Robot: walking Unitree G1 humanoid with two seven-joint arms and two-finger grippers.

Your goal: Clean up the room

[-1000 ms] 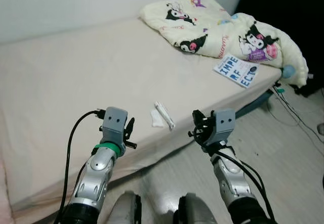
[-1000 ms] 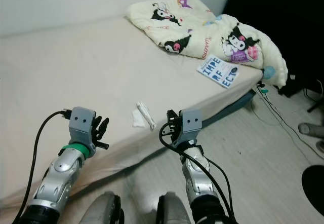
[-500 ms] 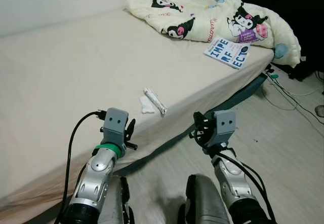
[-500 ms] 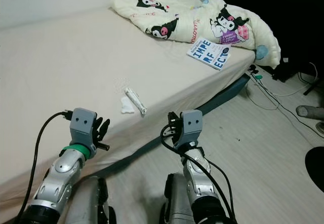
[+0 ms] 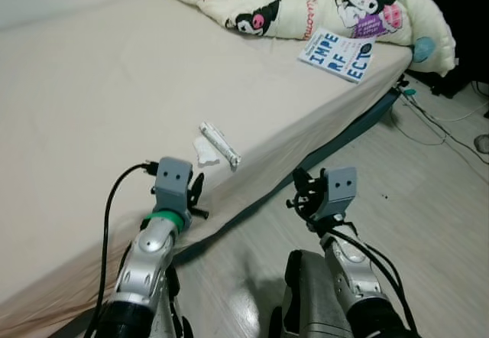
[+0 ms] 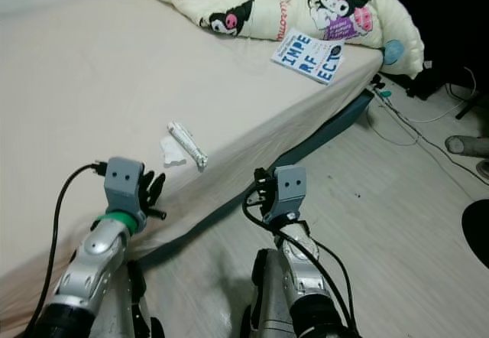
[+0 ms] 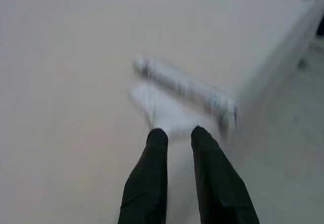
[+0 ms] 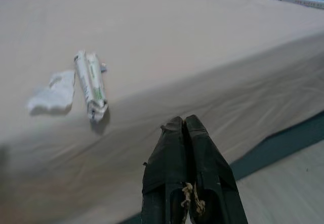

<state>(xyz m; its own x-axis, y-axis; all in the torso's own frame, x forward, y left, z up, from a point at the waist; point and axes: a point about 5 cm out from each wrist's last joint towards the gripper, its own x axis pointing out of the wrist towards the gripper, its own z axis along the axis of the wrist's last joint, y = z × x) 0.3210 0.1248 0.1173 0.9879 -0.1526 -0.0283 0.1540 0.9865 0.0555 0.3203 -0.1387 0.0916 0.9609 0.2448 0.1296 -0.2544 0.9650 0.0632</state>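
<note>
beige bed fills the upper left of my head views. a white tube-shaped wrapper and crumpled tissue lie touching near its edge at centre frame. my left gripper, fingers slightly parted, hovers just below them; my right gripper, fingers pressed together, hangs lower right. a book sits upper right beside a cartoon-print blanket.

Two silver, jointed metal arms rise from the bottom of the frame. Each ends in a grey, boxy wrist block with two small dark screw holes on its face. The left arm wears a green ring just under its block, and a black cable loops out to its side. The right arm carries a bundle of black cables. Both grippers have long black fingers.
</note>
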